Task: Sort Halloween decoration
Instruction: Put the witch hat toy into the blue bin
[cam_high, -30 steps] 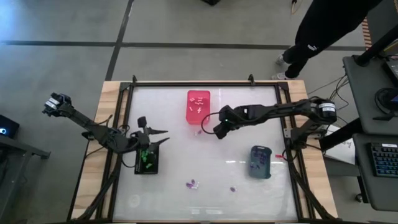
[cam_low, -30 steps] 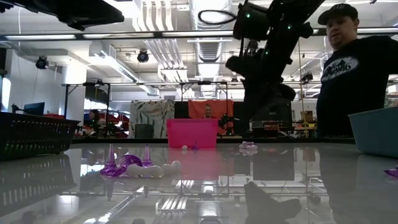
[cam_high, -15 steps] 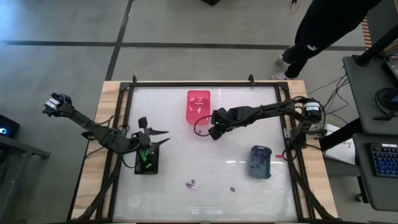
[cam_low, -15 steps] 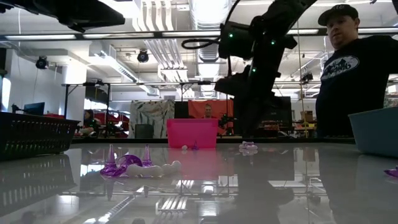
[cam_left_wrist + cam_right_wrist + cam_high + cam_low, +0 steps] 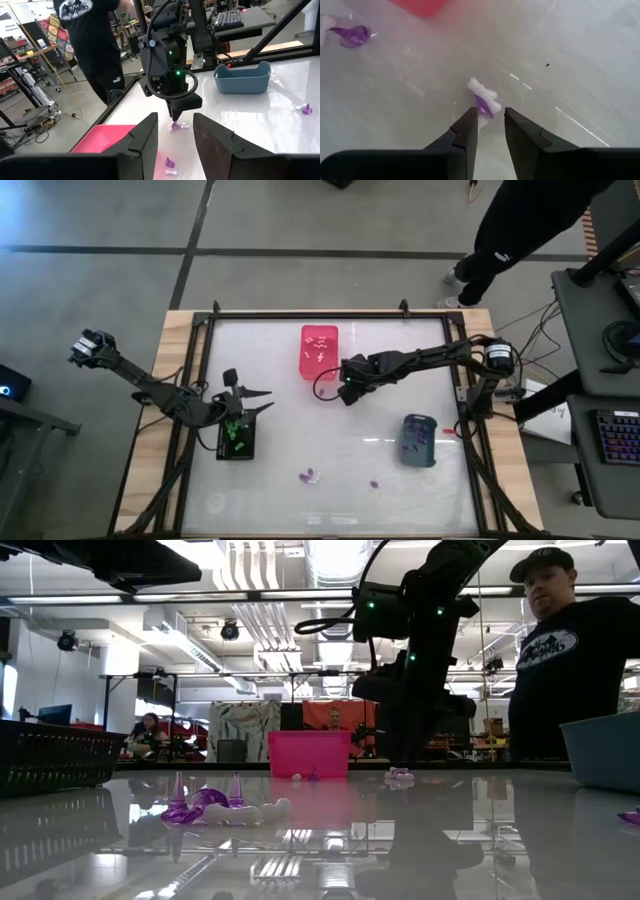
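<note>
My right gripper [image 5: 489, 114] is open and points down at the table beside the pink bin [image 5: 319, 352]. A small purple piece [image 5: 482, 104] lying against a white bone-shaped piece [image 5: 481, 90] sits on the table between its fingertips. The left wrist view shows that gripper [image 5: 177, 116] just above the pair [image 5: 176, 125]. My left gripper [image 5: 254, 400] hangs open over the black bin [image 5: 236, 438], which holds green pieces. More purple and white pieces [image 5: 309, 476] and a single purple one [image 5: 374, 483] lie near the table's near edge. My right gripper comes from above with one fingertip [image 5: 470, 116] on each side of the purple piece's near end [image 5: 483, 109], which lies on the table. I cannot tell whether the fingers touch it.
The grey-blue bin [image 5: 418, 440] with purple pieces stands at the table's right. Another purple and white piece [image 5: 350, 35] lies close to the pink bin. A person [image 5: 570, 650] stands beyond the far right corner. The table's middle [image 5: 330, 435] is bare.
My right gripper has moved a little toward the table's left, closer to the pink bin, and has come down over the purple and white pair.
</note>
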Robot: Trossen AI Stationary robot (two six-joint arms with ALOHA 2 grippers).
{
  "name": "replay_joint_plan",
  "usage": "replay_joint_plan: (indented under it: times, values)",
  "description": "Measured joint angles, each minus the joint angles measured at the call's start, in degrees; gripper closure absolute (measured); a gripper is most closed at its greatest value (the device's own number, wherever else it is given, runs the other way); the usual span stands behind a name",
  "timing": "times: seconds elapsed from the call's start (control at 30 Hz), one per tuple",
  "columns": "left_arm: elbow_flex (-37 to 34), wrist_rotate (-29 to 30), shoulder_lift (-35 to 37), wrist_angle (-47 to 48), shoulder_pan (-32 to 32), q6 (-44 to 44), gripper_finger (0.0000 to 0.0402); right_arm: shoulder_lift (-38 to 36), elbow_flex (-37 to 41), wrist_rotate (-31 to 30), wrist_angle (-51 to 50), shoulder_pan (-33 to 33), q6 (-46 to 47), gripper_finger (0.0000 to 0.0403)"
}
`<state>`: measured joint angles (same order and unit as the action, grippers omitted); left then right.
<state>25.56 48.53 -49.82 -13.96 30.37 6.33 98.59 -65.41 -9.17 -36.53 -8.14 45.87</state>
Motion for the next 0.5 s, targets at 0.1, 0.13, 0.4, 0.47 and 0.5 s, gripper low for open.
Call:
replay_joint_plan:
  times: [0.1, 0.13, 0.4, 0.47, 0.5]
  values:
    - [0.0, 0.0, 0.0, 0.0, 0.0, 0.0, 0.0294, 0.0, 0.0, 0.0, 0.2, 0.0, -0.3, 0.0320]
    - [0.0, 0.0, 0.0, 0.0, 0.0, -0.2, 0.0294, 0.0, 0.0, 0.0, 0.2, 0.0, -0.2, 0.0321]
    - [0.0, 0.0, 0.0, 0.1, 0.0, -0.8, 0.0294, 0.3, 0.0, 0.1, 1.2, 0.8, 0.2, 0.0330]
    - [0.0, 0.0, 0.0, 0.1, 0.0, -0.9, 0.0294, 0.9, 0.0, 0.0, 1.1, 0.7, 0.2, 0.0330]
    - [0.0, 0.0, 0.0, 0.1, 0.0, -0.9, 0.0294, 1.1, 0.0, 0.0, 1.1, 0.7, 0.2, 0.0329]
